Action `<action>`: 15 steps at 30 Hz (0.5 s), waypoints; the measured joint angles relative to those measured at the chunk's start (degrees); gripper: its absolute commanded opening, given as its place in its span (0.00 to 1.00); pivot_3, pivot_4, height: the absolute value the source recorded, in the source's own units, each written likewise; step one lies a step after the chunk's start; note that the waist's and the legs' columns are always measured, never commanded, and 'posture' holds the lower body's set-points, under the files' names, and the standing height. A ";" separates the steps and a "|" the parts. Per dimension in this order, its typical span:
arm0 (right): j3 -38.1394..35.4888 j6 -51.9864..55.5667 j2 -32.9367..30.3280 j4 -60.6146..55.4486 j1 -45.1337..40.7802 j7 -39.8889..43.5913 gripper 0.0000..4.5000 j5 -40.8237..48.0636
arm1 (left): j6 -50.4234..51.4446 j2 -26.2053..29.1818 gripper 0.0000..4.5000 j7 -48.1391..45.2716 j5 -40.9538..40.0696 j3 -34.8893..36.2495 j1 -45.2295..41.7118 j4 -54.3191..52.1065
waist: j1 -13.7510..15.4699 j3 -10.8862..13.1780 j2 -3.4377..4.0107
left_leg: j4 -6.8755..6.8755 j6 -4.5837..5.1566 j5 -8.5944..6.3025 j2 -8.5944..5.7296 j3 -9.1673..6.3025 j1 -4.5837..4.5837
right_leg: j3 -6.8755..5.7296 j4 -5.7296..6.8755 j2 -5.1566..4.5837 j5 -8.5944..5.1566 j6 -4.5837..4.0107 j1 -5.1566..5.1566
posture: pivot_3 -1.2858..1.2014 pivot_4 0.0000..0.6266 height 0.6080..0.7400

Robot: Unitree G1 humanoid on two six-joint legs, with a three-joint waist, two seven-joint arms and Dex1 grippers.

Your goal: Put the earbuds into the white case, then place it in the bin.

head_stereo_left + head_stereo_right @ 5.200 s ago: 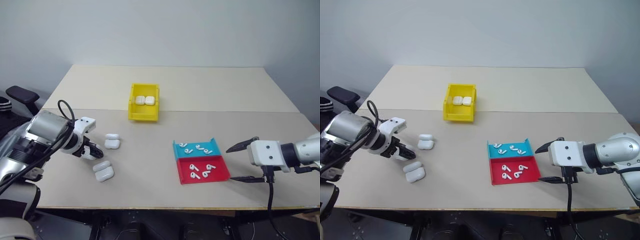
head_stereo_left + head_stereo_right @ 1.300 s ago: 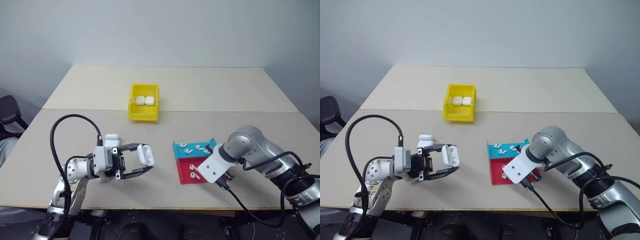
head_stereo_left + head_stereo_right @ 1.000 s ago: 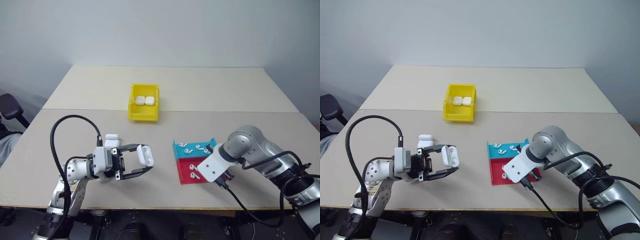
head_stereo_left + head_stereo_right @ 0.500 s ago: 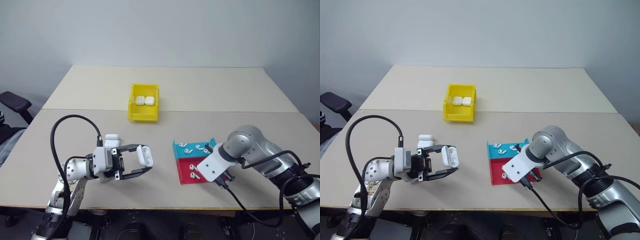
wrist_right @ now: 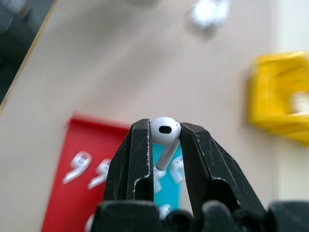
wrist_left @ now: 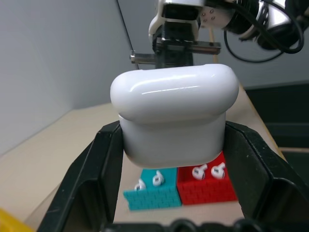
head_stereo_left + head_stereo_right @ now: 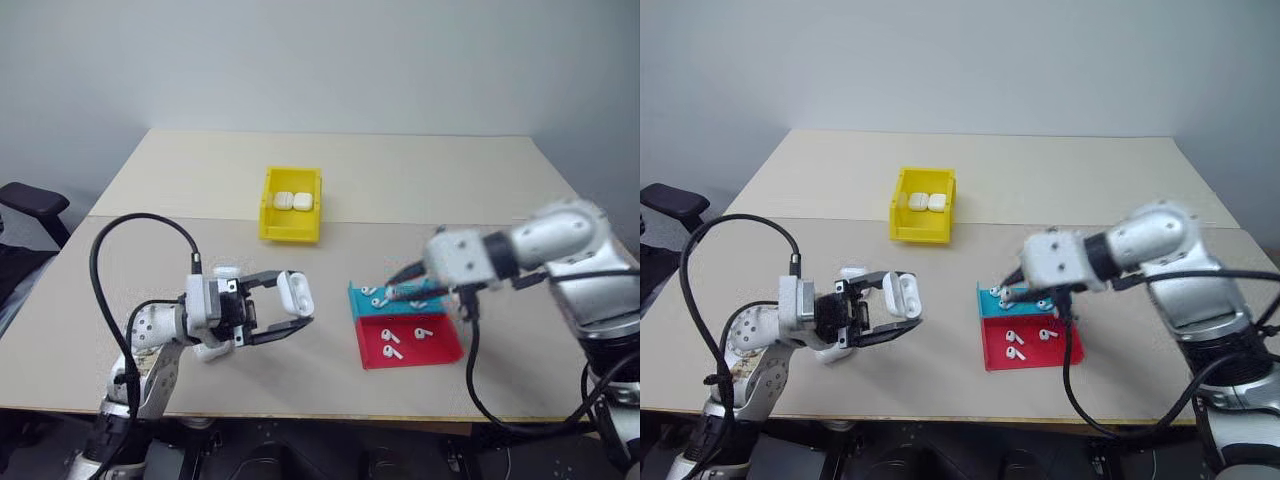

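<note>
White case (image 6: 174, 116) glossy smooth plastic, highlight streak on lid. Earbud (image 5: 165, 130) glossy white plastic. Fingers (image 5: 137, 154) matt black plastic, scuffed edges. Bin (image 7: 290, 222) shiny yellow plastic. Tray (image 6: 179, 192) matt teal and red, brick-textured wall. Surface (image 7: 300, 370) matt beige, smooth.

A beige table (image 7: 420, 180) fills most of the scene, made of two tops joined along a seam across its middle. Behind the table rises a plain pale grey wall (image 7: 330, 60). Left of the table stands a black chair (image 7: 30, 200). Below the table's near edge the floor (image 7: 330, 460) is dark.
</note>
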 measured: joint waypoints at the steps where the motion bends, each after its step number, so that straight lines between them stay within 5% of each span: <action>1: -2.51 0.98 1.55 -0.36 0.30 -1.97 0.14 2.58 | 0.38 -0.42 0.62 -0.56 -0.76 -0.11 -0.78 0.00 | -0.02 0.00 0.00 | 0.00 0.00 0.00 0.00 0.00 0.00 | 0.00 0.00 0.00 0.00 0.00 0.00 | 0.52 0.24 1.00; 7: -12.31 2.92 12.11 -3.28 1.23 -11.87 0.14 17.70 | 4.76 -4.61 0.62 -3.18 -5.12 -2.05 -5.47 0.76 | -0.10 0.00 0.00 | -0.02 -0.01 0.01 -0.01 0.02 0.00 | 0.02 0.01 0.02 0.01 0.01 0.00 | 0.52 0.24 1.00; 15: -11.11 -3.75 21.26 -7.21 4.49 -14.70 0.14 25.14 | 6.04 -7.79 0.62 -7.10 -5.02 -4.22 -11.25 4.44 | -0.07 0.00 0.01 | -0.02 0.00 0.01 -0.04 0.02 -0.01 | 0.03 -0.01 0.02 0.02 0.04 0.01 | 0.52 0.24 1.00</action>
